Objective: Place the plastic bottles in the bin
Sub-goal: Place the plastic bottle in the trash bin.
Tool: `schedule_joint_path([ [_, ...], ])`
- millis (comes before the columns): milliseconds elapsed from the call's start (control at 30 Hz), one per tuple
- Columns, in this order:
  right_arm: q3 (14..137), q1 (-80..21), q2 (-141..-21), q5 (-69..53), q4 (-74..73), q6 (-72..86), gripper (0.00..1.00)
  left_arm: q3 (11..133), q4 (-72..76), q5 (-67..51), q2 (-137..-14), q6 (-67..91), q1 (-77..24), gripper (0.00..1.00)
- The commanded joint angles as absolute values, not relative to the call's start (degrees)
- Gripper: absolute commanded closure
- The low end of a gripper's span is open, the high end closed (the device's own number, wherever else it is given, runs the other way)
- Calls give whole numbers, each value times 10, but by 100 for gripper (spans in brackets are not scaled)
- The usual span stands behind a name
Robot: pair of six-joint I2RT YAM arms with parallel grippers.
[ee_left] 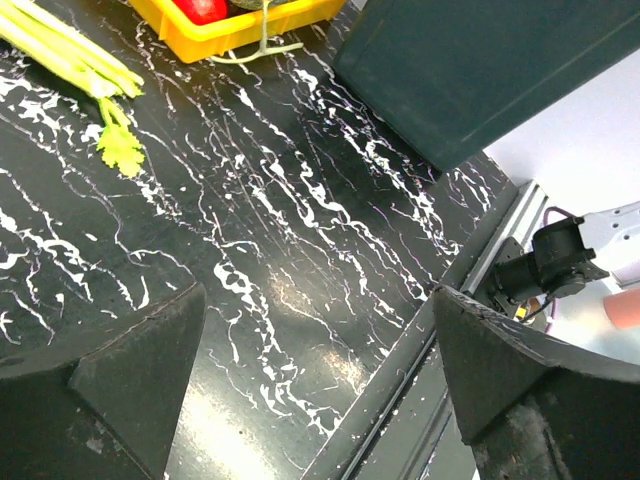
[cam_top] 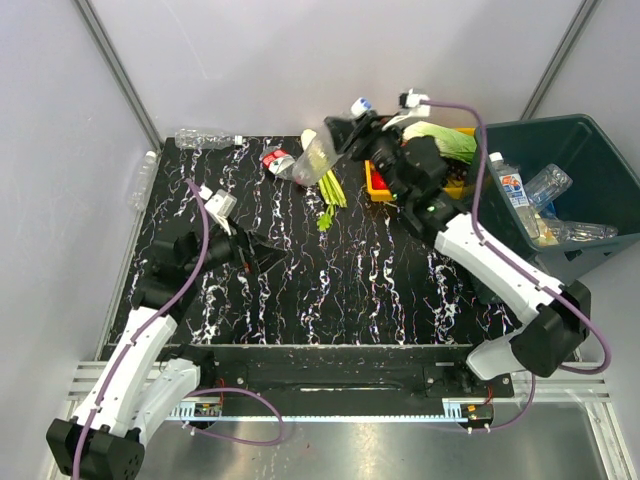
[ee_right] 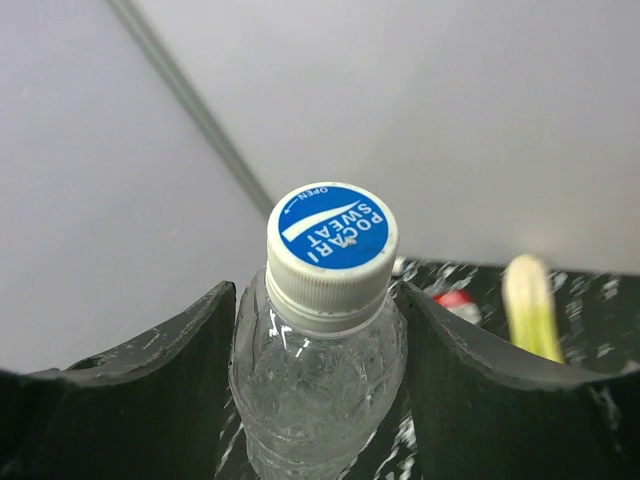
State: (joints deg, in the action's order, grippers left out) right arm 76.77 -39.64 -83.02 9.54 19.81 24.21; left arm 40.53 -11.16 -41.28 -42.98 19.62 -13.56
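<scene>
Top view: right gripper (cam_top: 340,132) grasps a clear blue-capped bottle (cam_top: 361,105), well left of the bin (cam_top: 560,122). Swung across, it may clip the yellow tray (cam_top: 376,186) just beside the bin.

Left wrist: left gripper (ee_left: 315,300) released, empty, far from the bin.

Right wrist: fingers (ee_right: 150,390) flank the crinkled, slick shoulder; the bottle could slip.

table top (ee_left: 300,260) is black with white marble veining, glossy enough to throw glare. bin (ee_left: 480,70) looks like smooth dark plastic, semi-matt. yellow tray (ee_left: 230,35) is shiny plastic. the bottle (ee_right: 320,400) is clear crinkly plastic with a ribbed white cap, glossy blue print on top. fingers (ee_right: 500,400) of the right gripper (ee_right: 318,310) are matt black, slightly grainy. near sheet (cam_top: 400,450) is brushed metal.
</scene>
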Motion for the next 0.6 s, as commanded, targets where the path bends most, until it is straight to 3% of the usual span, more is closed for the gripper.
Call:
schedule_joint_path([
  [0, 838, -350, -781, 125, 188, 164, 68, 424, -119, -379, -424, 186, -139, 1],
  [267, 966, -272, -782, 163, 96, 29, 67, 423, -126, -363, -419, 185, -147, 1],
  [567, 981, -189, -755, 193, 14, -42, 65, 428, -141, -335, -409, 180, -150, 1],
])
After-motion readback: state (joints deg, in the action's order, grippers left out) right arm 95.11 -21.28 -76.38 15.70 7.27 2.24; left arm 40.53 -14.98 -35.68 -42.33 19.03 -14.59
